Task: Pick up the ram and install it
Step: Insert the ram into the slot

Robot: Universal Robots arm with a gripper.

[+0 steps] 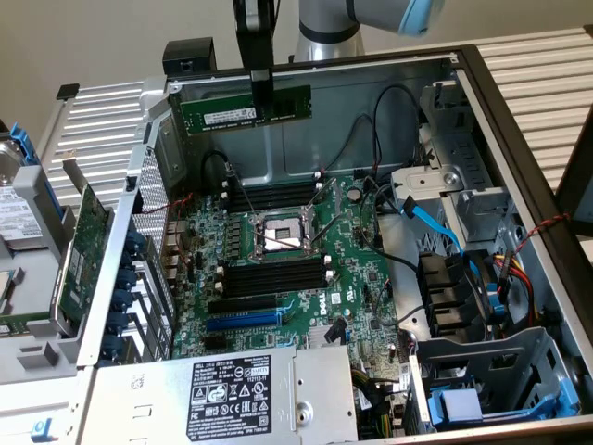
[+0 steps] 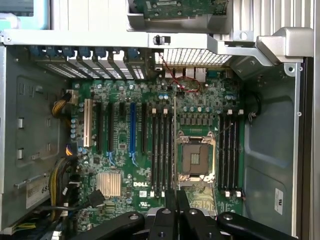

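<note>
Ram (image 1: 232, 113) is up in the air, held level and long side flat, in front of the far wall of the open computer case (image 1: 519, 139), touching nothing below. The claw (image 1: 262, 97) is clamped tight on the ram's top edge, a bit off centre toward the exterior view's right. White label faces the camera.

In the wrist view the ram (image 2: 175, 140) shows edge-on as a thin line between the closed claw (image 2: 176, 196) fingers, beside the processor socket (image 2: 194, 159).

Below is the green motherboard (image 1: 296, 278), with black memory slots (image 1: 273, 197) on both sides of the socket. An expansion card (image 1: 83, 241) stands outside the case's left wall in the exterior view. A labelled metal box (image 1: 232, 389) sits at the near edge.
</note>
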